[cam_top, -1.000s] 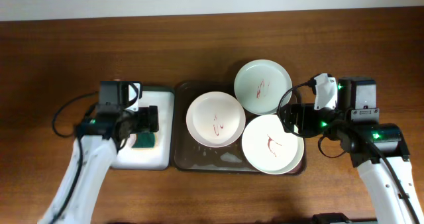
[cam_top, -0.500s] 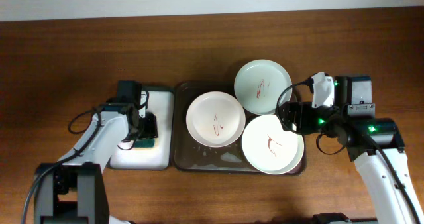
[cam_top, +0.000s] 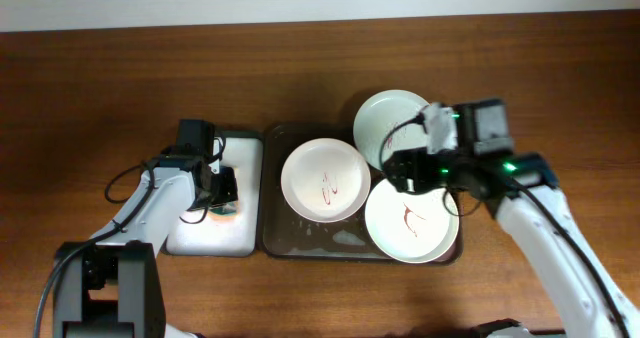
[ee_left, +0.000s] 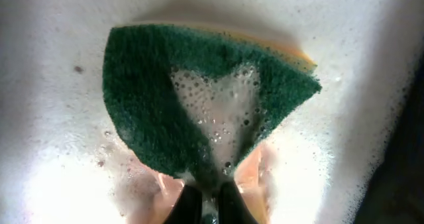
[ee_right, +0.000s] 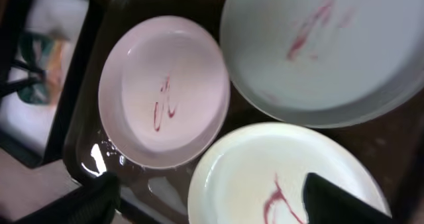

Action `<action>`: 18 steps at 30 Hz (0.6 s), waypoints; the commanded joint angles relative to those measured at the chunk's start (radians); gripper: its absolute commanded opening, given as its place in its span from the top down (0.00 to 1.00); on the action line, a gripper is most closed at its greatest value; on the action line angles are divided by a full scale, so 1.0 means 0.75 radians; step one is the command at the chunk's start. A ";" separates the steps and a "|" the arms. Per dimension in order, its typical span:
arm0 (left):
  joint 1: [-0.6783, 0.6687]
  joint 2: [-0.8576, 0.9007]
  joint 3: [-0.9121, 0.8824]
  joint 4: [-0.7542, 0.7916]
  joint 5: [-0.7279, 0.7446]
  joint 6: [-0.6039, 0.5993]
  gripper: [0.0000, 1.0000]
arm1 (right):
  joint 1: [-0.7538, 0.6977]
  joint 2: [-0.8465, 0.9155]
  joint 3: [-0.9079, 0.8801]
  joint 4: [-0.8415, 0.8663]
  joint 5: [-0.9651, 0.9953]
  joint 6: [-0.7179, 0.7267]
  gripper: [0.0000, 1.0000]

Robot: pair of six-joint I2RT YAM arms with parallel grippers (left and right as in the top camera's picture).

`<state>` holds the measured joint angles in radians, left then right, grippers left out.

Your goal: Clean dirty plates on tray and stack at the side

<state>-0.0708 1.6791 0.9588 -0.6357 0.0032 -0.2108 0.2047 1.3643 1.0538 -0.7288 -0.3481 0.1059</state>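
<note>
Three white plates with red scribbles lie on the dark brown tray (cam_top: 275, 233): one at the left (cam_top: 323, 180), a pale green one (cam_top: 380, 123) at the back right, one at the front right (cam_top: 410, 228). My right gripper (cam_top: 402, 171) hovers open where the two right plates meet. The right wrist view shows its dark fingertips (ee_right: 99, 197) far apart, either side of the front plate (ee_right: 265, 177), with the left plate (ee_right: 165, 91) and the pale plate (ee_right: 331, 45) beyond. My left gripper (ee_left: 211, 201) is shut on a foamy green sponge (ee_left: 165, 85), pinching its middle.
The sponge (cam_top: 222, 209) lies in a smaller white-lined tray (cam_top: 215, 236) full of suds, just left of the brown tray. Foam and water sit on the brown tray's front strip (ee_right: 93, 154). Bare wooden table (cam_top: 120, 78) surrounds both trays.
My left gripper has come down into the small tray and closed on the sponge. My right arm has moved left over the two right plates, its jaws a little narrower.
</note>
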 commanded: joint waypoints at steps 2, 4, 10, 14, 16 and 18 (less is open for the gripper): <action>0.005 0.014 0.007 -0.030 0.001 -0.008 1.00 | 0.115 0.212 0.024 0.141 -0.010 0.007 0.23; 0.005 0.014 0.007 -0.036 0.001 -0.007 0.96 | 0.175 0.336 0.024 0.247 -0.009 0.011 0.29; 0.005 0.014 0.007 -0.041 0.001 -0.007 0.92 | 0.244 0.518 0.024 0.366 0.156 0.152 0.42; 0.005 0.014 0.007 -0.041 0.001 -0.007 0.86 | 0.244 0.564 0.024 0.379 0.157 0.183 0.53; 0.005 0.014 0.007 -0.040 0.001 -0.007 0.87 | 0.244 0.574 0.023 0.378 0.157 0.186 0.57; 0.005 0.014 0.007 -0.040 0.001 -0.007 0.91 | 0.245 0.587 0.021 0.377 0.160 0.186 0.58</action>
<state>-0.0708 1.6791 0.9596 -0.6605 0.0029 -0.2142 0.3767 1.7874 1.0569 -0.4473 -0.2470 0.2352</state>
